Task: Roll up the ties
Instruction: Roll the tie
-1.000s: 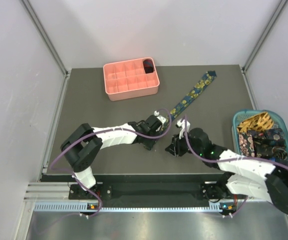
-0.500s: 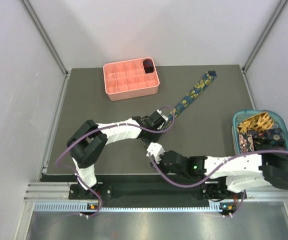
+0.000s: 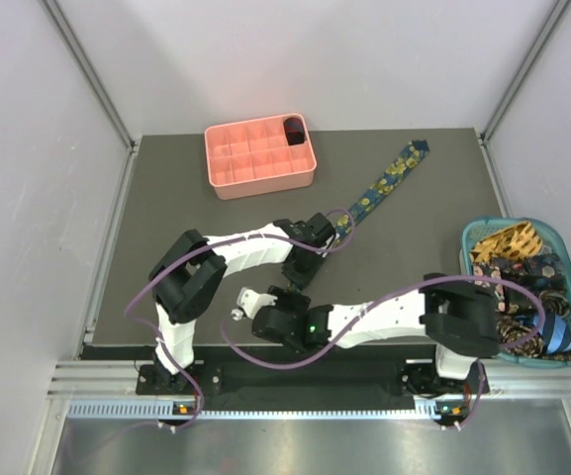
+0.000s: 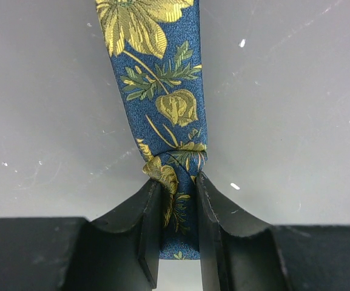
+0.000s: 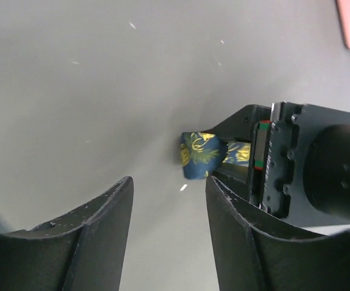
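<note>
Left gripper is pinched almost closed on the narrow end of the navy floral tie. The cloth is bunched between its fingers, and a short stub pokes out behind them. Right gripper hangs near it with jaws apart and nothing between them.

The table is a dark mat. At its right edge stands the basket, heaped with loose ties and partly hidden by the right arm. The tray sits at the far side with one dark coil in its far right compartment. The floral tie lies flat on the mat on a diagonal. Its wide pointed end is toward the far right and its narrow end is near the middle, in the left gripper's grip.

The tie looks light, limp and slick, so I judge it will slide on itself and spring loose if let go. The narrow end seems the right place to hold and start the roll. Gripping across the full width would be better than gripping a crumple, since a bunched core is likely to roll lopsided. The free gripper could press the strip flat just beside the core.
</note>
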Available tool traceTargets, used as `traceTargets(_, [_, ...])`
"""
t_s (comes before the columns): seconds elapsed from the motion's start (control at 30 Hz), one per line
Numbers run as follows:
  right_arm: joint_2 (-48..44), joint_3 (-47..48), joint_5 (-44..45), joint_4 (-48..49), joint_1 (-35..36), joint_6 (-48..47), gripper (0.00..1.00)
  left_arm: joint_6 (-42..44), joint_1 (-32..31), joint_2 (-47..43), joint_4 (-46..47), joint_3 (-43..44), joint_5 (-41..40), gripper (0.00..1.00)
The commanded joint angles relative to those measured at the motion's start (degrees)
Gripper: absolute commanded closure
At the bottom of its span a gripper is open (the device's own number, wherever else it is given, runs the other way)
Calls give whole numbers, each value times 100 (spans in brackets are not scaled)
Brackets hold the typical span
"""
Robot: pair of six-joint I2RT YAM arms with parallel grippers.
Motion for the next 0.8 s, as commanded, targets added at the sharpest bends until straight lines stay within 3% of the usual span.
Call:
traceTargets(0.0, [479, 511, 845, -640, 71, -160, 48, -109, -153, 666, -836, -184, 1073, 69])
traceTargets(0.77, [2098, 1461, 1944, -1064, -193, -370, 44, -100, -82, 860, -1030, 80, 1249, 70])
